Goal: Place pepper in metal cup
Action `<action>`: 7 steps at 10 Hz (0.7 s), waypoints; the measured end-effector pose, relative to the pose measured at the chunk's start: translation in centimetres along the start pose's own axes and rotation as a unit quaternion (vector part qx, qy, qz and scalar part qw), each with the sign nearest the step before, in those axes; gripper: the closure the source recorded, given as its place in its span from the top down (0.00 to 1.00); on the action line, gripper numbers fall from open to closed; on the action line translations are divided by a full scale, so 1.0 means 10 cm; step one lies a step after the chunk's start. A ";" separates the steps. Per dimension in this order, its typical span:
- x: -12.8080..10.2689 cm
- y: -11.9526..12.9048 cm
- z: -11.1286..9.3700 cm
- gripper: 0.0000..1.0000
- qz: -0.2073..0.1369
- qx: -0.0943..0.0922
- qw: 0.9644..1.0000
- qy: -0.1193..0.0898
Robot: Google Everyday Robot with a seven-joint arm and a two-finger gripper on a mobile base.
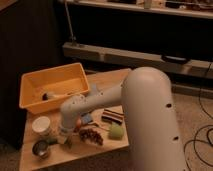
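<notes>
Gripper (65,140) low over table (100,155), finger state not discernible, hold unconfirmed. Metal cup (40,148) just left of gripper, white cup (42,126) behind it. Pepper hidden under gripper.

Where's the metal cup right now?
The metal cup sits at the table's front-left corner, just below the white cup, with the tool lowered right beside it.
</notes>
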 end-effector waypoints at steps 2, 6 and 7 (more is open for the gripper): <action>-0.04 -0.02 0.06 0.00 -0.013 0.002 1.000 -0.016; -0.02 0.02 -0.11 0.00 -0.008 0.013 0.999 -0.042; -0.01 0.03 -0.23 0.00 -0.004 0.021 0.998 -0.056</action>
